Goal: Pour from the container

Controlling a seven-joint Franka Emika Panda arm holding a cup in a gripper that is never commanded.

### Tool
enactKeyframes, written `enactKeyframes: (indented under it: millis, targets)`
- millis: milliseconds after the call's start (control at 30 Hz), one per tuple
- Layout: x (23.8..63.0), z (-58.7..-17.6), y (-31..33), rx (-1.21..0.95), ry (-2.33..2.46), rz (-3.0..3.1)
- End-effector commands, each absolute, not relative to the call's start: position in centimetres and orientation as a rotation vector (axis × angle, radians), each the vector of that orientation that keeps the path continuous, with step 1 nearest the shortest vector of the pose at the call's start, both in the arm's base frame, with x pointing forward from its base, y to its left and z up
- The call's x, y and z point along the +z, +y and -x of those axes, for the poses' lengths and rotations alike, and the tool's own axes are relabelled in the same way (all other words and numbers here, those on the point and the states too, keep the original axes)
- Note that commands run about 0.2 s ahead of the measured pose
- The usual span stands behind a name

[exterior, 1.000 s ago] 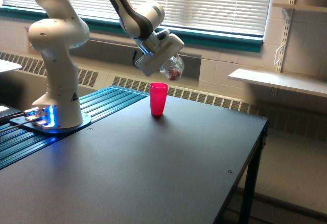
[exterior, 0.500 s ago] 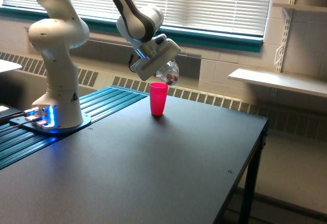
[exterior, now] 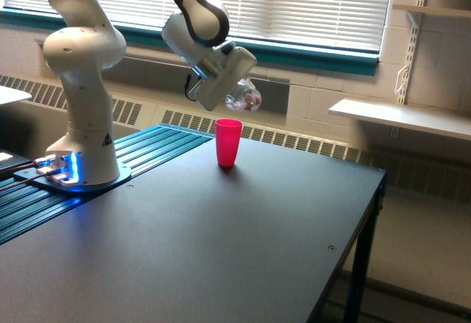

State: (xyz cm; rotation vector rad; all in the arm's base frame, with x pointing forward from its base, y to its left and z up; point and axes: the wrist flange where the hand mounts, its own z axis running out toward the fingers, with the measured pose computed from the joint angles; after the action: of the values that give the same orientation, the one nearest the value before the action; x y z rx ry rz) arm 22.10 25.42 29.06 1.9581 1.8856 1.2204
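Note:
In the exterior view, my gripper (exterior: pixel 234 91) is shut on the container (exterior: pixel 243 98), a small clear rounded cup with reddish bits showing inside. The cup is tilted and hangs in the air just above and slightly to the exterior view's right of the red-pink tumbler (exterior: pixel 228 143). That tumbler stands upright on the dark table (exterior: pixel 221 242), near its far edge. The fingertips themselves are mostly hidden behind the white hand and the cup.
The arm's white base (exterior: pixel 81 128) stands on a blue ribbed plate (exterior: pixel 140 150) at the exterior view's left. A white wall shelf (exterior: pixel 397 117) is at the right, beyond the table's edge. Window blinds and a radiator grille run behind.
The gripper with the clear cup lifted a little and moved horizontally. The tumbler has not moved.

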Motion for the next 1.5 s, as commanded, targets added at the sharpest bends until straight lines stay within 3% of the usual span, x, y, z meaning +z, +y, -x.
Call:
enactKeyframes:
  millis: [33, 1500]
  targets:
    - [29.7, -21.9, 24.9, 1.270, 1.829, -2.016]
    - [29.8, -24.9, 23.5, 1.215, 1.833, -1.960]
